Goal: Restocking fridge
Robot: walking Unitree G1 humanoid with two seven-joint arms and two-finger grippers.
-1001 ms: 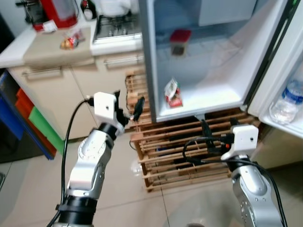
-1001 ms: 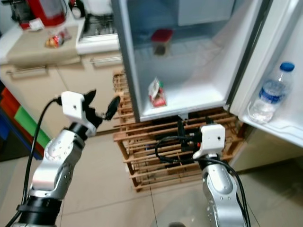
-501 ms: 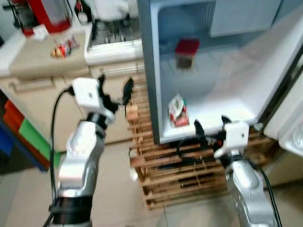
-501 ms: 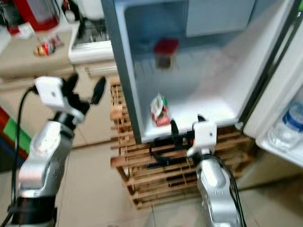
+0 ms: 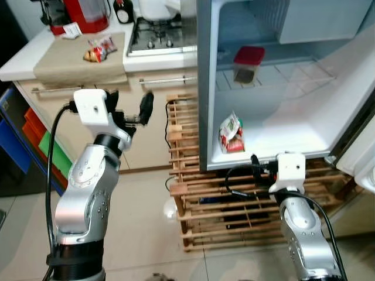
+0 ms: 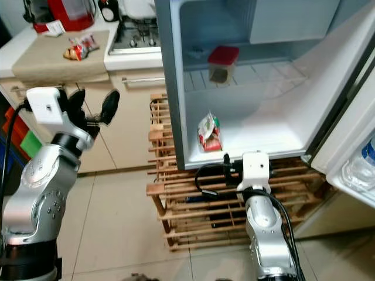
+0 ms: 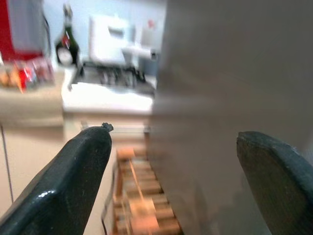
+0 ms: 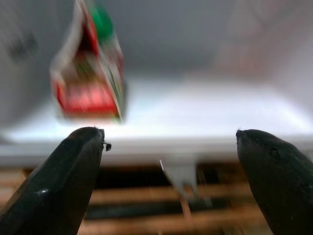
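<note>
- Tiled kitchen floor (image 5: 146,234) is running under a wooden rack (image 5: 234,205) below the open fridge (image 5: 275,88).
- Right gripper (image 8: 168,161) is hovering at the fridge's lower edge, fingers (image 8: 63,181) spread, empty.
- Left gripper (image 5: 130,111) is hanging spread beside the fridge wall.
- Red-green carton (image 5: 232,133) is standing inside on the fridge floor.
- Red-lidded container (image 5: 247,63) is sitting on the shelf behind.
- Beyond the left gripper, a snack packet (image 5: 99,50) is lying on the counter (image 5: 23,58).

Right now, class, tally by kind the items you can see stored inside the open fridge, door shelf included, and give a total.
Red-lidded containers: 1, the red-lidded container on the wire shelf.
Red and green packets: 1, the packet on the fridge floor.
Water bottles: 1, the water bottle in the door shelf, partly cut off at the picture's edge.
Total: 3
</note>
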